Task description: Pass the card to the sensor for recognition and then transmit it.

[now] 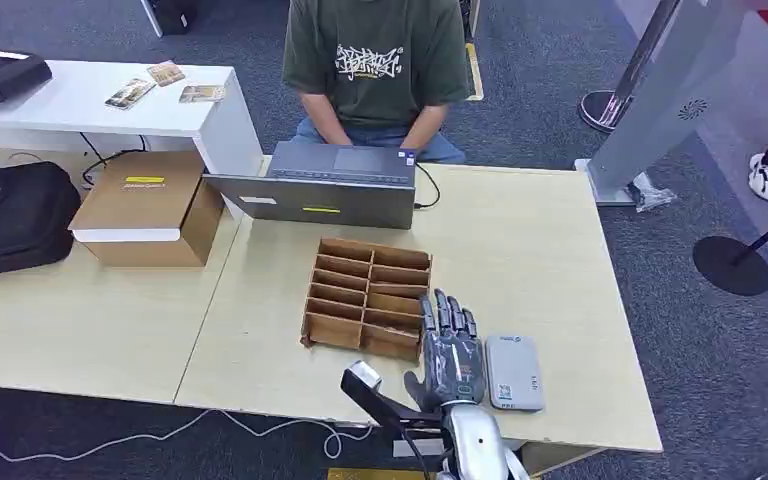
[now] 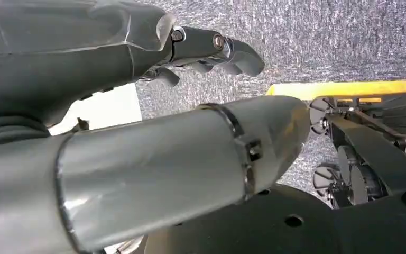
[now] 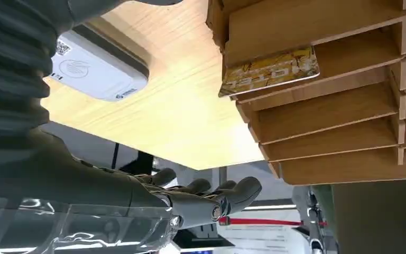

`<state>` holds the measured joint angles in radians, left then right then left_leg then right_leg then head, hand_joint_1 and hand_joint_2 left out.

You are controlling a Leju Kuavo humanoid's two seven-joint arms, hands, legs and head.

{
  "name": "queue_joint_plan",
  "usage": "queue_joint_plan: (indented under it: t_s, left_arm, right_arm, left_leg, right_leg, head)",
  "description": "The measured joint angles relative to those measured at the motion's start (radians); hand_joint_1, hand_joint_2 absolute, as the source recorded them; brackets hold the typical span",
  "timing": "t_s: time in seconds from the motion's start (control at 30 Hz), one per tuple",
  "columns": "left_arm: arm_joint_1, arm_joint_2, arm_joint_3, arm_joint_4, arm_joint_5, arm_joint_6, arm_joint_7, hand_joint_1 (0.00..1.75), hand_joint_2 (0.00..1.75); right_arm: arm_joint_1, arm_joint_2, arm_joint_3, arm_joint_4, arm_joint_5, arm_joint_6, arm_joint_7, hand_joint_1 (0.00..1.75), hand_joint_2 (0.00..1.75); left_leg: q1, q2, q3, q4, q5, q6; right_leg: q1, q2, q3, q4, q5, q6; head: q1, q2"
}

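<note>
My right hand (image 1: pixel 450 352) hovers flat over the near edge of the wooden table (image 1: pixel 520 240), fingers spread and holding nothing. It lies between the cardboard slot rack (image 1: pixel 365 295) and the grey-white card sensor (image 1: pixel 513 371), its fingertips over the rack's near right corner. In the right wrist view a yellow patterned card (image 3: pixel 269 71) sticks out of one slot of the rack (image 3: pixel 338 111), with the sensor (image 3: pixel 92 69) beside it and my right hand (image 3: pixel 84 180) apart from both. My left hand (image 2: pixel 111 58) hangs over grey carpet, its fingers (image 2: pixel 211 47) loosely extended and empty.
A person (image 1: pixel 375 60) sits behind an open laptop (image 1: pixel 330 185) at the table's far edge. A cardboard box (image 1: pixel 150 205) and a black bag (image 1: pixel 10 215) lie on the left table. A white side table (image 1: pixel 80 100) carries cards. A grey gate post (image 1: pixel 660 90) stands at right.
</note>
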<state>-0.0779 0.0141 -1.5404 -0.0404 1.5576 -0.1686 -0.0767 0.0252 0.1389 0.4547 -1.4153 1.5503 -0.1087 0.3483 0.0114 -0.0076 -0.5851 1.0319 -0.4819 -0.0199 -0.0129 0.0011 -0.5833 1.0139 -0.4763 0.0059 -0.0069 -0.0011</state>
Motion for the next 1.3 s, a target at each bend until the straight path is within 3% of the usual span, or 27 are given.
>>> queue_joint_plan:
  t_s: [0.67, 0.87, 1.3]
  left_arm:
    - [0.0, 0.0, -0.001, 0.002, -0.014, 0.0, 0.0, 0.0, 0.0]
    - [0.0, 0.0, -0.001, 0.002, -0.011, 0.002, 0.0, 0.0, 0.0]
    - [0.0, 0.0, -0.001, 0.002, -0.005, -0.001, 0.0, 0.0, 0.0]
  right_arm:
    - [-0.018, 0.009, -0.005, 0.058, -0.01, -0.036, -0.012, 0.0, 1.75]
    - [-0.023, 0.013, -0.004, 0.07, 0.001, -0.072, -0.034, 0.0, 1.75]
    - [-0.034, 0.013, 0.015, 0.078, -0.001, -0.071, -0.077, 0.0, 1.75]
  left_leg:
    - [0.0, 0.0, 0.0, 0.0, 0.0, 0.0]
    - [0.0, 0.0, 0.0, 0.0, 0.0, 0.0]
    - [0.0, 0.0, 0.0, 0.0, 0.0, 0.0]
  right_leg:
    - [0.0, 0.0, 0.0, 0.0, 0.0, 0.0]
    - [0.0, 0.0, 0.0, 0.0, 0.0, 0.0]
    - [0.0, 0.0, 0.0, 0.0, 0.0, 0.0]
  head:
    - [0.0, 0.0]
    - [0.0, 0.0]
    - [0.0, 0.0]
